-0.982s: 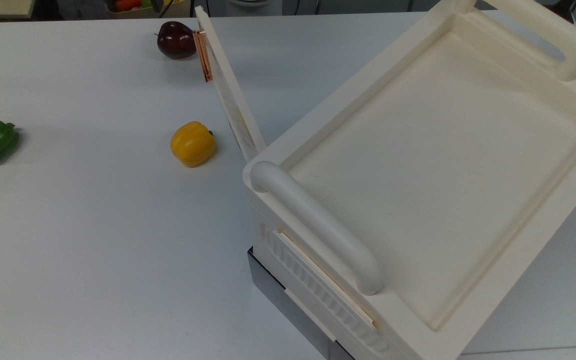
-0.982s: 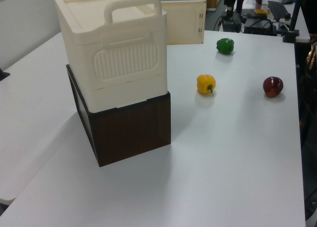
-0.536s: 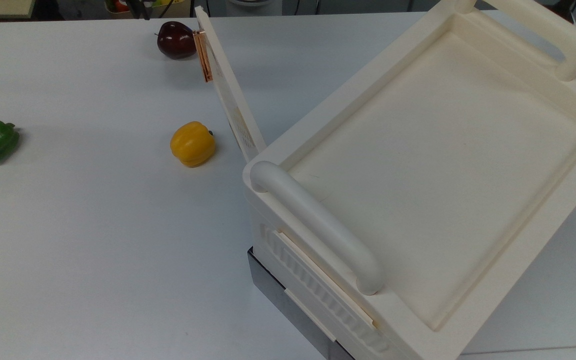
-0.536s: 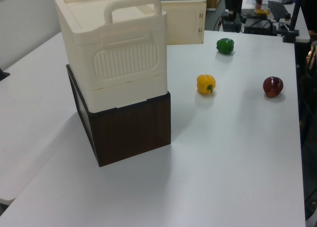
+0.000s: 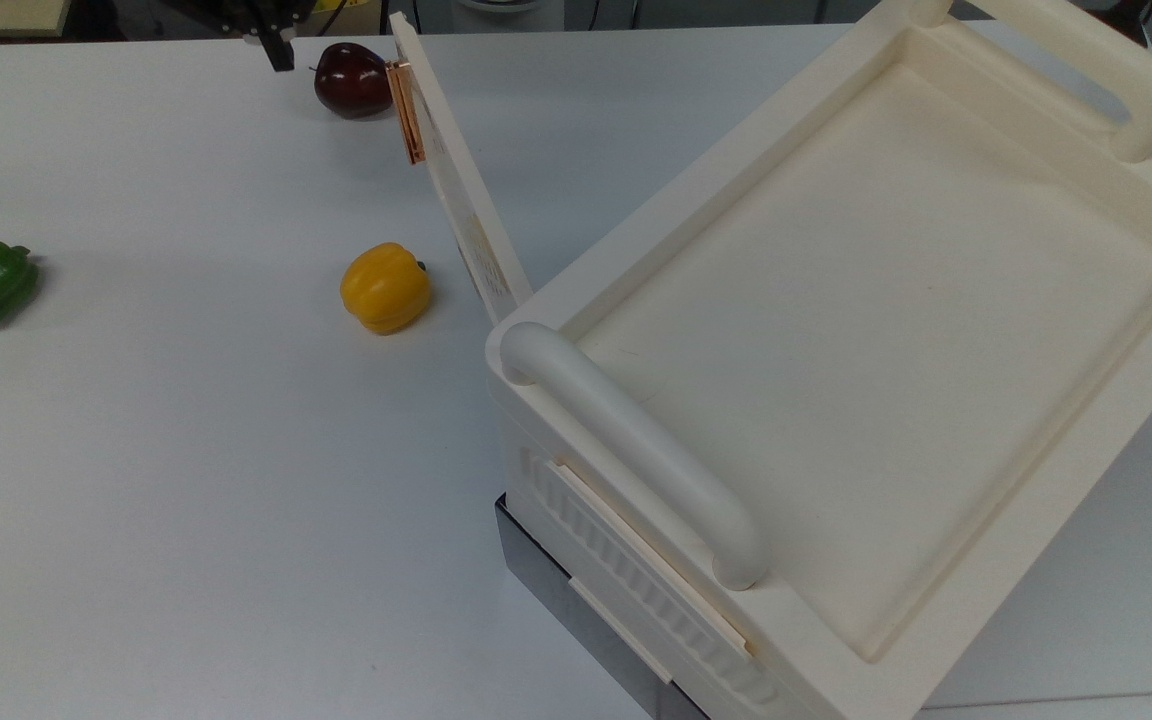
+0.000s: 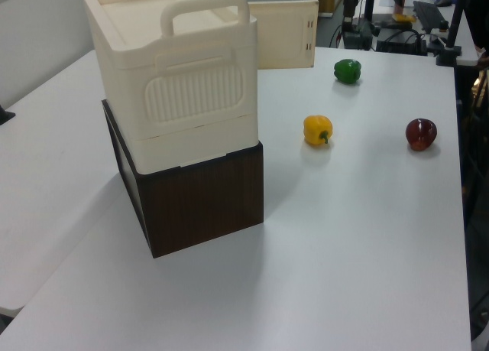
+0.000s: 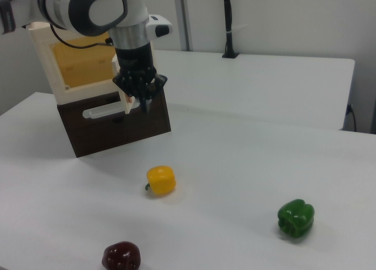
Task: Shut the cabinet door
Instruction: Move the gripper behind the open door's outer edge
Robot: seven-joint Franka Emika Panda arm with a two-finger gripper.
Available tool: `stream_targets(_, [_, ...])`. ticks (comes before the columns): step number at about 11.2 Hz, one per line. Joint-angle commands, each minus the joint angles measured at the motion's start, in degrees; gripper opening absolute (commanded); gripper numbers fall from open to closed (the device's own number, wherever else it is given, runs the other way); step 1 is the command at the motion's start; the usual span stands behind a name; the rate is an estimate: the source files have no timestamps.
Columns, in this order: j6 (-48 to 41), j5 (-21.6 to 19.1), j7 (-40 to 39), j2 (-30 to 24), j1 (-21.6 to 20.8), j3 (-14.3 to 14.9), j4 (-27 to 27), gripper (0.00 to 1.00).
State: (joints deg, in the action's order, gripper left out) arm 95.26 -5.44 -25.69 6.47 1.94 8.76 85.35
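Two peppers (image 5: 385, 287), one apple, one cabinet (image 5: 836, 350)

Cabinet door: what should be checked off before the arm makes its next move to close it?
1. Cabinet door swung wide open from the cabinet: ok, ready to be pushed.
2. Sweep between door and cabinet free of peppers: ok.
3. Yellow pepper on the door's outer, handle side, apart from it: ok.
4. Dark red apple on the table, well away from the copper handle and the gripper: ok.
5. Gripper touching the door: cannot tell.
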Motion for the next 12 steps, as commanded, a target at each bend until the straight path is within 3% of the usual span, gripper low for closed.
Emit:
stream_targets(1, [7.64,-1.59,-17.21,-0.15,-0.45,0.12,0.52,0.00])
stream_targets(3, [10.63,-8.76,-30.68,-0.15,-0.19,0.29,0.44,0.00])
stream_targets(4, [10.82,-9.93,-32.91,-0.15,-0.53,0.21,0.26,0.00])
stream_targets(12, [19.09,-9.95,-36.19,2.40,-2.03,-3.83,-0.36,0.00])
